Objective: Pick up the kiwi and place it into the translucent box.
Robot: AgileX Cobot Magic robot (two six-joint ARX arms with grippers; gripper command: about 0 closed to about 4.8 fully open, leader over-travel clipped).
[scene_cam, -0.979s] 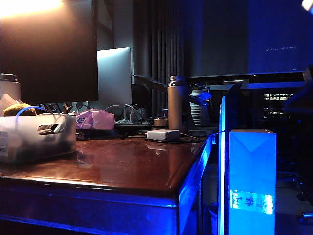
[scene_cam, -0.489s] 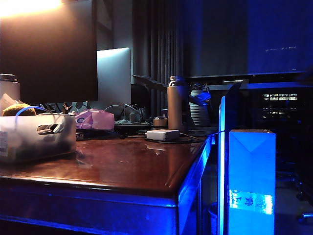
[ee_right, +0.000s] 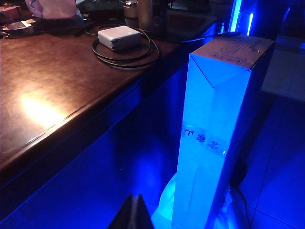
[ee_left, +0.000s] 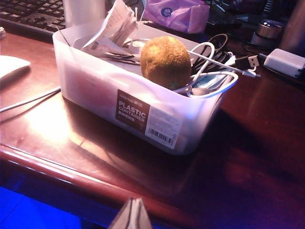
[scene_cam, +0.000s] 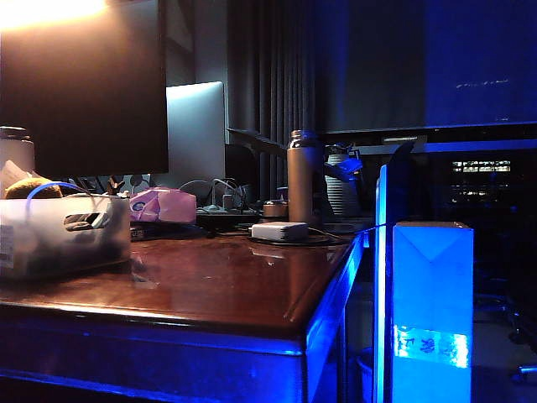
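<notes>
**On the desk's left end: found the kiwi [ee_left: 166, 62] already in the translucent box [ee_left: 95, 90]**

Saw it perched on tangled cables [ee_left: 220, 58] there. Noticed the dark arm shape gone from the exterior view's right edge compared with a second before. Spotted the left gripper [ee_left: 132, 214] off the desk's near edge, pinched closed on nothing. Same for the right gripper [ee_right: 133, 212], above table height in front of the blue carton [ee_right: 219, 119]. Read that as backing off, job pretty much done.

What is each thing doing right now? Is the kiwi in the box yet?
kiwi: inside the box, resting on cables.
translucent box: upright on the table, no lid.
left gripper: shut, holding nothing, off the table edge.
right gripper: shut, holding nothing, above table height in front of the blue carton.
</notes>
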